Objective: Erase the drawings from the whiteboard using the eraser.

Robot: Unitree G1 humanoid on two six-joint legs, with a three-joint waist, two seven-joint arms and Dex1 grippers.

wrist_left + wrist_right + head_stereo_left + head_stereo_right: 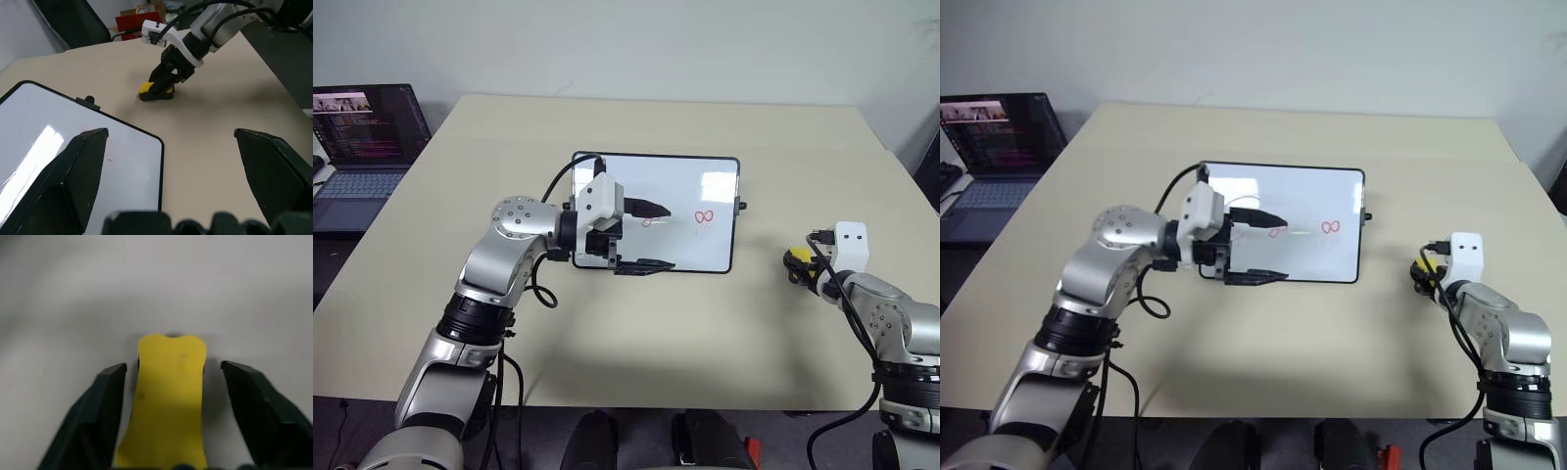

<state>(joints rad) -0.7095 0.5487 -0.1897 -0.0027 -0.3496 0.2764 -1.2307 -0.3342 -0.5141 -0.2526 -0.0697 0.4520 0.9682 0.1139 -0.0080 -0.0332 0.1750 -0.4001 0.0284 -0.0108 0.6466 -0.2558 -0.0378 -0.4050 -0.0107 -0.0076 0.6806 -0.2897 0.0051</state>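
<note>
Eraser (168,401) sat on bench (636,333) between your right claw's (164,83) parted fingers, untouched; left claw (644,237) gaped over whiteboard (695,201).

No readable text, label, brand or number anywhere I can make out. Laptop screen (370,122) shows lines of coloured text, too small for me to read. Whiteboard (685,196) carries only red drawings (705,217), loops and a scribble, no letters or digits that I can tell.
</note>
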